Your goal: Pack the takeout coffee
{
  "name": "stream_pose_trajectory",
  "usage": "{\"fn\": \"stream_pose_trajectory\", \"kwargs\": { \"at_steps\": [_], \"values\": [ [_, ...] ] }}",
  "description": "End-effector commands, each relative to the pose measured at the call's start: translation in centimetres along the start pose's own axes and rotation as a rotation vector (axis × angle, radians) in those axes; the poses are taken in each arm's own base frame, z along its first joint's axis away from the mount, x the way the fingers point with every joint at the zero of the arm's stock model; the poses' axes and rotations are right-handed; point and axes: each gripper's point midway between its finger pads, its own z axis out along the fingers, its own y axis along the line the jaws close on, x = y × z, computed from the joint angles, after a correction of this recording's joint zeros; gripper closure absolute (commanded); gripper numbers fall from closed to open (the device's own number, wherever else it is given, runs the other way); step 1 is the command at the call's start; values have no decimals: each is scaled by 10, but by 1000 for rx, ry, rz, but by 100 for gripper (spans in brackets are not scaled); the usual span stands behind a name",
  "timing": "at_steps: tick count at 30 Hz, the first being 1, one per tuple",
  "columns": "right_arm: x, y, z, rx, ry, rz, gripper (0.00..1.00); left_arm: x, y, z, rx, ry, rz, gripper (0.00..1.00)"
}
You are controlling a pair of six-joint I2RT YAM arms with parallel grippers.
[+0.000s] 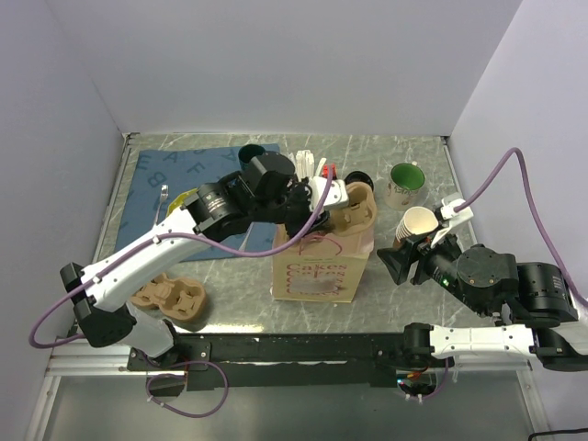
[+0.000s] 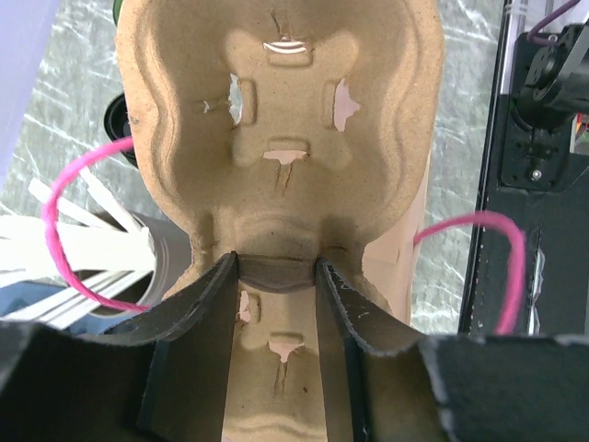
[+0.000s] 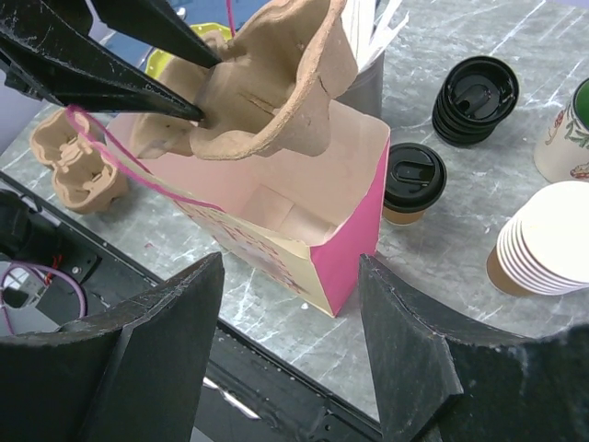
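Observation:
The takeout coffee (image 3: 412, 180), a tan cup with a black lid, stands on the table just beyond the pink side of the open paper bag (image 3: 354, 239). The bag (image 1: 317, 271) stands upright in the middle of the table. My left gripper (image 1: 322, 197) is shut on the centre ridge of a tan pulp cup carrier (image 2: 285, 101) and holds it tilted over the bag's mouth; the carrier (image 3: 276, 83) is above the bag's rim. My right gripper (image 3: 290, 262) is open and empty, hovering near the bag's near right corner (image 1: 400, 262).
A stack of black lids (image 3: 476, 97), a stack of lidless paper cups (image 1: 418, 225) and a green-lined mug (image 1: 404, 184) stand right of the bag. A second carrier (image 1: 170, 299) lies front left. A holder of white sticks (image 1: 308, 165) and a blue mat (image 1: 175, 170) are behind.

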Motion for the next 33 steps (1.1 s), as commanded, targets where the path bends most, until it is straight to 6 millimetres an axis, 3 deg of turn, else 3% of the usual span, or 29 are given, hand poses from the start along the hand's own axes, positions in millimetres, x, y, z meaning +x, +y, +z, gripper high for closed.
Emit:
{"fn": "stream_pose_trajectory", "kwargs": {
  "at_steps": [1, 9, 16, 29, 31, 33],
  "values": [
    [-16, 2, -1, 1, -51, 38, 33, -34, 0, -2, 21, -94, 46, 60],
    [-15, -3, -3, 10, -57, 47, 33, -36, 0, -1, 29, -100, 48, 60],
    [-18, -4, -4, 12, -66, 46, 33, -2, -3, -2, 22, 3, 38, 60],
    [-18, 0, 2, 34, -64, 58, 33, 25, -7, -3, 31, 102, 47, 61],
    [-18, -4, 2, 60, -66, 89, 33, 28, -5, -3, 22, 117, 51, 61],
    [-9, -20, -1, 147, -30, 92, 33, 30, -5, -2, 25, 128, 52, 61]
  ]
}}
